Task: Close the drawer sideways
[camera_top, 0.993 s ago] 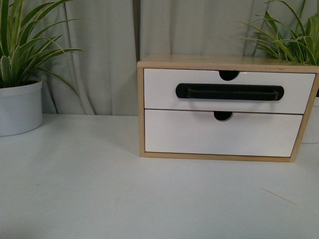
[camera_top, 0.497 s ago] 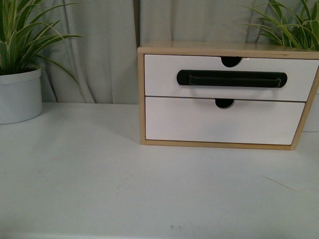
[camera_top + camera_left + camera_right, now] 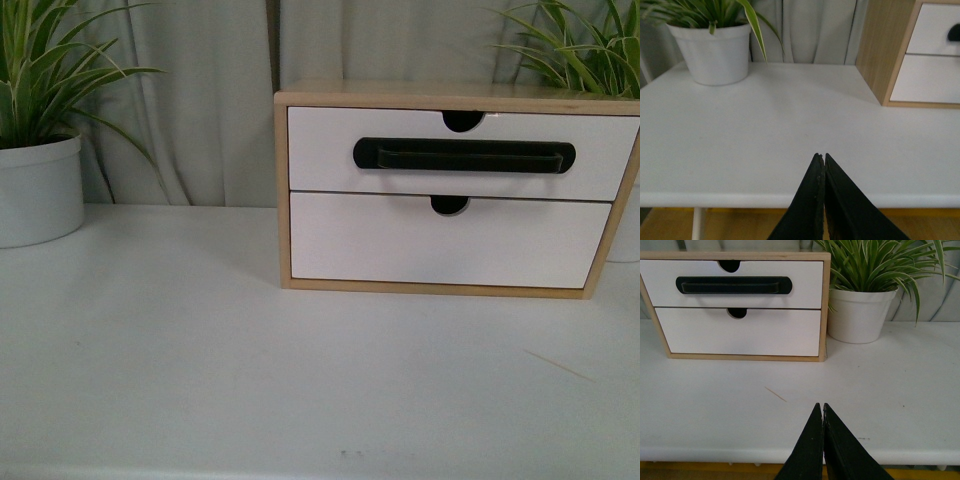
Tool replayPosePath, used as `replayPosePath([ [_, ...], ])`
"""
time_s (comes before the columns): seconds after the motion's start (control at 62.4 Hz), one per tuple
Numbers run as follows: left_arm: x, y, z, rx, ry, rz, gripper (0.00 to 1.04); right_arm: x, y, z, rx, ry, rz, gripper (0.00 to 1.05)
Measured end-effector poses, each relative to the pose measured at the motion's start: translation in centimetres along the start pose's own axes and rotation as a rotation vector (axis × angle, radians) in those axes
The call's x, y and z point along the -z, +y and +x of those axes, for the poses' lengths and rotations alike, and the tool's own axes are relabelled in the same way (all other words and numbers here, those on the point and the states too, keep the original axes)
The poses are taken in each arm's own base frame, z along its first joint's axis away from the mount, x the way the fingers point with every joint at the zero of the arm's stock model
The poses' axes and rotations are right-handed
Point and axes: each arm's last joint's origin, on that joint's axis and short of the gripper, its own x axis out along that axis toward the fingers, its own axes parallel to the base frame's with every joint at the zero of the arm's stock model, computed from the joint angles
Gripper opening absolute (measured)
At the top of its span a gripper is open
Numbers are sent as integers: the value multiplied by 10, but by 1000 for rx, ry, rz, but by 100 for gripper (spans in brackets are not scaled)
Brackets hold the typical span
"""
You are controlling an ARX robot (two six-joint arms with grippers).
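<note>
Left gripper [image 3: 821, 159] pressed together at the tips, clamped on nothing, hovering over the near edge of the white table [image 3: 765, 130]. Right gripper [image 3: 820, 409] likewise pinched together and empty, above the same near edge. Well ahead of the right gripper, slightly toward its left: the drawer [image 3: 740, 285], upper of two in a wooden cabinet [image 3: 283, 190], white front sitting flush inside the frame, long black bar handle [image 3: 464, 156] across it, half-round notch in the top edge. Below it, a plain white drawer front [image 3: 440, 242]. Far ahead of the left gripper, a white plant pot [image 3: 715, 52]; beside the cabinet's other end, another potted plant [image 3: 862, 310]. No readable brand, label or lettering anywhere.
</note>
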Motion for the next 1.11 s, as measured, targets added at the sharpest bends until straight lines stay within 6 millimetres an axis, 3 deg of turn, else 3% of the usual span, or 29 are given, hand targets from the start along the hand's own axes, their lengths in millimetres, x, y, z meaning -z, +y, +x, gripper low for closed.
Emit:
replayPosePath([
  [0.096,-2,0,-3,0,-27,0,7,0,0,0,-1,0,0,1],
  [0.16,-2,0,-3,-1,-26,0,19,0,0,0,-1,0,0,8],
  [0.384,-2,0,-3,0,-27,0,69,0,0,0,0,0,0,57],
  [0.577,-2,0,-3,0,-27,1,101,0,0,0,0,0,0,91],
  [0.625,-2,0,-3,-1,-27,1,98,0,0,0,0,0,1,98],
  [1.105,-2,0,-3,0,-27,1,99,0,0,0,0,0,1,96],
])
